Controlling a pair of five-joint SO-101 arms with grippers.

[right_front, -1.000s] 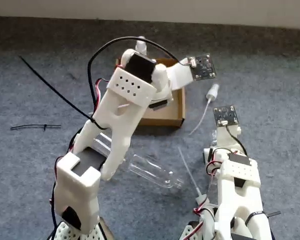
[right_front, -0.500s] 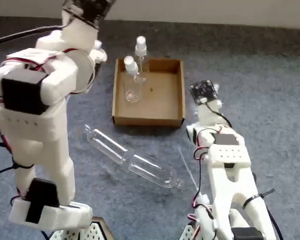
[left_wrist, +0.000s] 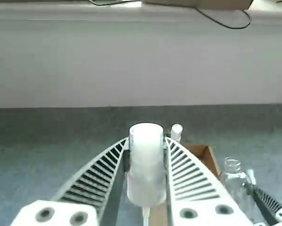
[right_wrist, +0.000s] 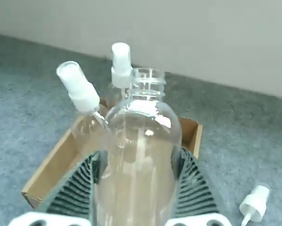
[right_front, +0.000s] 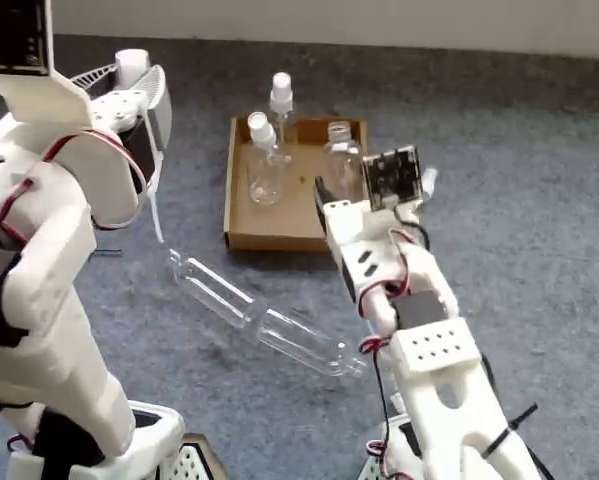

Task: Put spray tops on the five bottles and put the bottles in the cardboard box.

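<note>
**A:** Open bottle [right_wrist: 140, 122], how does it handle?

**B:** Clear, thin-walled and apparently empty, so I judge it light. The smooth round sides are probably slippery, and a hard squeeze may dent them. The best hold is on the wide body below the shoulder, which leaves the threaded neck free for a top.

**A:** Current grip?

**B:** As above. The right gripper [right_wrist: 140, 162] has its jaws pinching the body from both sides, with the bottle upright.

**A:** Location?

**B:** At the right side of the box [right_front: 241, 238], near one capped bottle [right_front: 264, 165] and a second capped bottle [right_front: 282, 100] behind it. I cannot tell whether it rests on the box floor or hangs just above it.

**A:** Spray top [left_wrist: 146, 165]?

**B:** Small stiff plastic, judged very light. Its thin tube [right_front: 154, 215] hangs free and will likely flex, so grip the head only. The left gripper [left_wrist: 146, 146] does this, with its jaws pressed on the head from either side.

**A:** Arm poses?

**B:** The left arm is raised high at the table's left, well apart from the box, with the top's head up and the tube down. The right arm is stretched forward and low, with its wrist over the box's front right corner.

**A:** Anything else?

**B:** A bare bottle [right_front: 214, 285] and another [right_front: 304, 340] lie on the carpet in front of the box. A loose top [right_wrist: 253, 203] lies beside the box.
</note>
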